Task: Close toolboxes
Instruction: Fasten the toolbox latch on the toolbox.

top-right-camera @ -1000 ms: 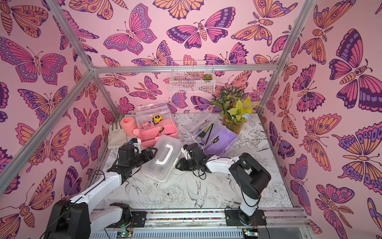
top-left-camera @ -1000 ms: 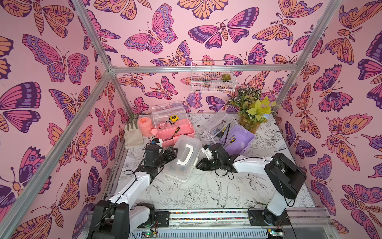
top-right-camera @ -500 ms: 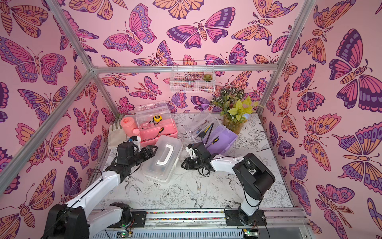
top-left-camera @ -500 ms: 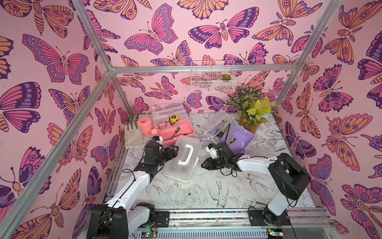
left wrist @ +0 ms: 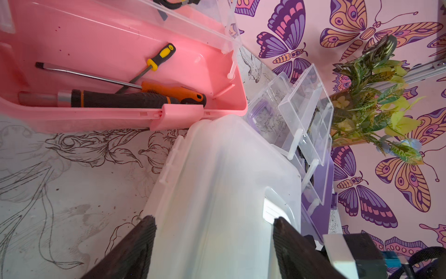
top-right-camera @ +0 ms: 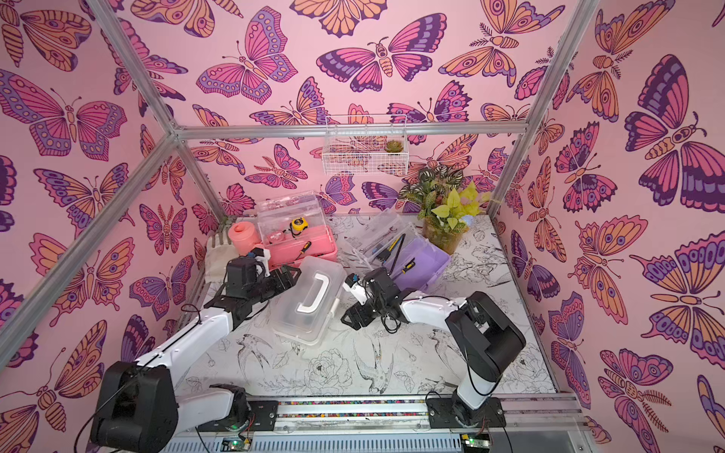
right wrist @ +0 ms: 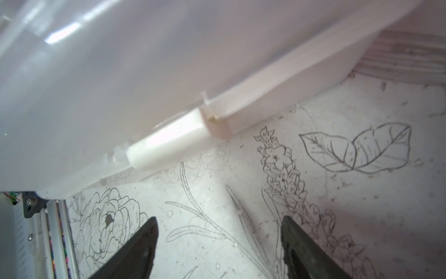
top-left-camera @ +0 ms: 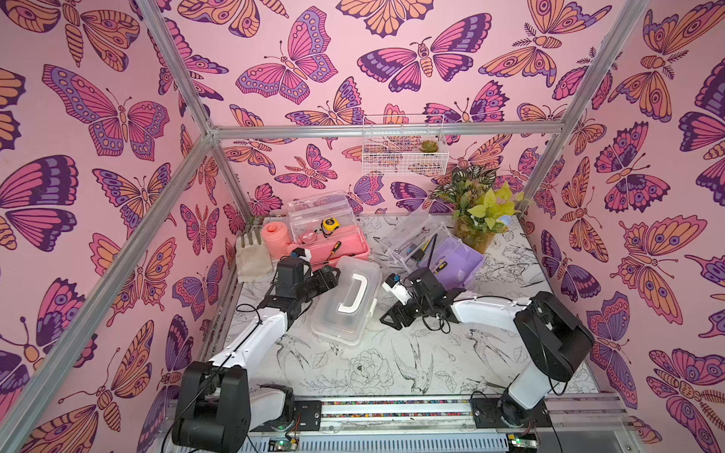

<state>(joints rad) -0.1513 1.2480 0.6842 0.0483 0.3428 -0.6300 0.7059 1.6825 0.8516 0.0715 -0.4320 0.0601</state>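
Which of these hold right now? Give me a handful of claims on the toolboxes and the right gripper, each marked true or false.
1. The white toolbox is closed. True.
2. The pink toolbox is closed. False: its clear lid stands up, open.
3. The right gripper is clamped on the white toolbox's latch. False: its jaws are apart with nothing between them, and the latch lies ahead of them.
4. The purple toolbox is open. True.
5. The yellow tape measure sits in the purple toolbox. False: it is at the pink toolbox.
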